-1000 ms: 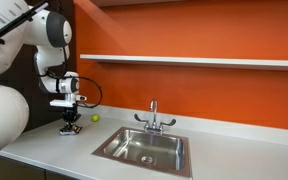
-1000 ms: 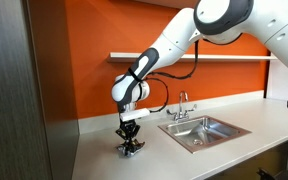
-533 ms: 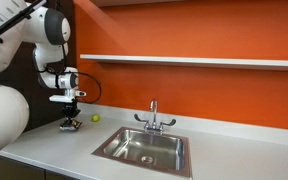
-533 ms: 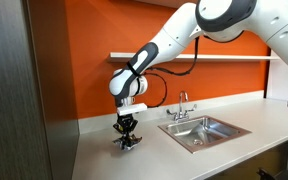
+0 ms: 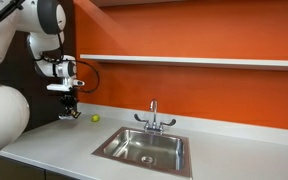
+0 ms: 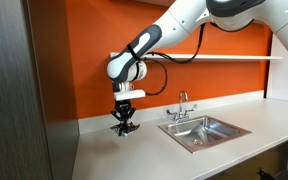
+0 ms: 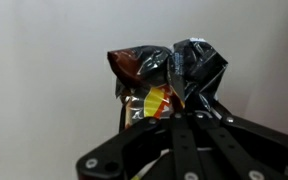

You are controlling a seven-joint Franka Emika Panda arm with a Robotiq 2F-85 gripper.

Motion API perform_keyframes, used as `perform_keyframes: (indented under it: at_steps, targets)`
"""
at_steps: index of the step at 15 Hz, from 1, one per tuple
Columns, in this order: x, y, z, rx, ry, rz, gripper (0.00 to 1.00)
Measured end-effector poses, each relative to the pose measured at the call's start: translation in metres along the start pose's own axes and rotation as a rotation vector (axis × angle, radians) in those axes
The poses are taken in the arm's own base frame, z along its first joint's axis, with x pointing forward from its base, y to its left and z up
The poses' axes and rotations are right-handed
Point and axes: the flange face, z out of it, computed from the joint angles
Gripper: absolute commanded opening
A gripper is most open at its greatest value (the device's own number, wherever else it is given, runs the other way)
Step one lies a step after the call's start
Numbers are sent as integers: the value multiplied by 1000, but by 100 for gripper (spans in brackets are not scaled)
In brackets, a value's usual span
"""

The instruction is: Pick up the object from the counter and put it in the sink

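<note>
My gripper (image 5: 68, 111) is shut on the object (image 7: 159, 78), a small crinkled dark wrapper with yellow patches, and holds it in the air above the counter (image 5: 54, 140). In both exterior views the object (image 6: 122, 128) hangs at the fingertips, left of the sink (image 5: 144, 149). The wrist view shows the wrapper pinched between the black fingers (image 7: 179, 105) with the pale counter behind it. The stainless-steel sink (image 6: 204, 131) has a chrome two-handle faucet (image 5: 153, 118) behind it.
A tiny yellow-green ball (image 5: 95, 117) lies on the counter by the backsplash, near the gripper. An orange wall with a white shelf (image 5: 184, 61) runs behind. A dark tall panel (image 6: 24, 90) stands at the counter's end.
The gripper has risen from the counter with the object in it, lifting it clear of the worktop.
</note>
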Motion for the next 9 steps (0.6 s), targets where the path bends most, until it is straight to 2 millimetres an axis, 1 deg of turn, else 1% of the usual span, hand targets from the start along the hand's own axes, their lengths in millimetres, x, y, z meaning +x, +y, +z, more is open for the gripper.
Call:
perform_keyframes:
  at_steps: [2, 4, 7, 9]
  targets:
    - [-1, 7, -9, -4, 6, 24, 1]
    - [-2, 22, -15, -12, 9, 56, 1]
    - [-5, 53, -23, -23, 11, 113, 1]
    - [-9, 78, -29, -30, 11, 157, 1]
